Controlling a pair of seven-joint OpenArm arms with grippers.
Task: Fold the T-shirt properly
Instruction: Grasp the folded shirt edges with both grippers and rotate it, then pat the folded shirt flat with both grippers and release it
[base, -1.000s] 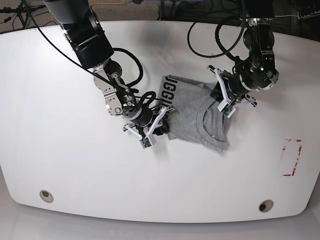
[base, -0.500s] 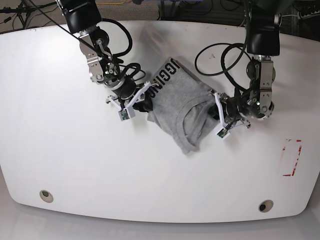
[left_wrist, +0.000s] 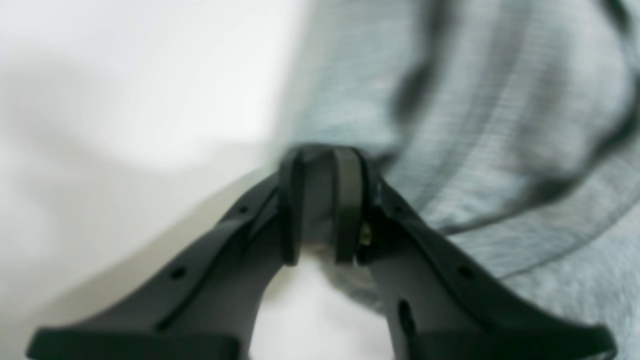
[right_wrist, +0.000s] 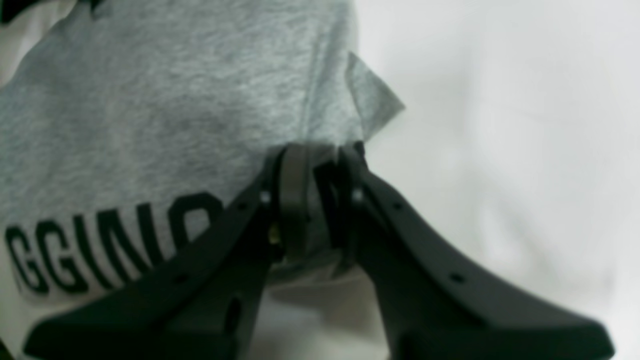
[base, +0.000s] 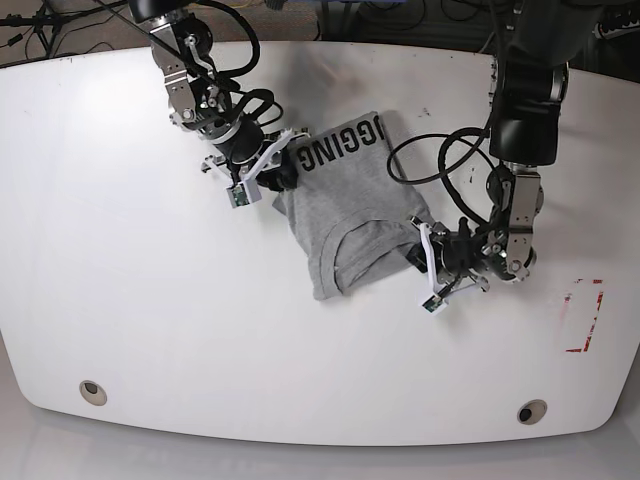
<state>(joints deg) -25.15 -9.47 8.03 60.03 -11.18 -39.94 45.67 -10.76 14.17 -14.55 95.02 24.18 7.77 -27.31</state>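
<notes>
The heather-grey T-shirt (base: 345, 205) lies bunched and partly folded at the table's middle, its black lettering (base: 340, 145) along the far edge. At the shirt's far left corner my right gripper (base: 277, 172) is shut on the cloth; the right wrist view shows the T-shirt (right_wrist: 150, 115) pinched between the pads of that gripper (right_wrist: 316, 160), next to the lettering (right_wrist: 100, 250). My left gripper (base: 420, 255) is shut on the shirt's near right edge. In the blurred left wrist view the grey T-shirt (left_wrist: 500, 125) sits between the pads of this gripper (left_wrist: 320, 162).
The white table (base: 150, 320) has a red-outlined rectangle (base: 583, 315) at its right side and two round holes (base: 92, 391) (base: 531, 412) near the front edge. Black cables (base: 450, 160) loop off the left arm above the shirt.
Both grippers kept their hold and turned the shirt clockwise: the right gripper went to the far left, the left gripper came nearer, and the lettering swung from the left side to the far edge.
</notes>
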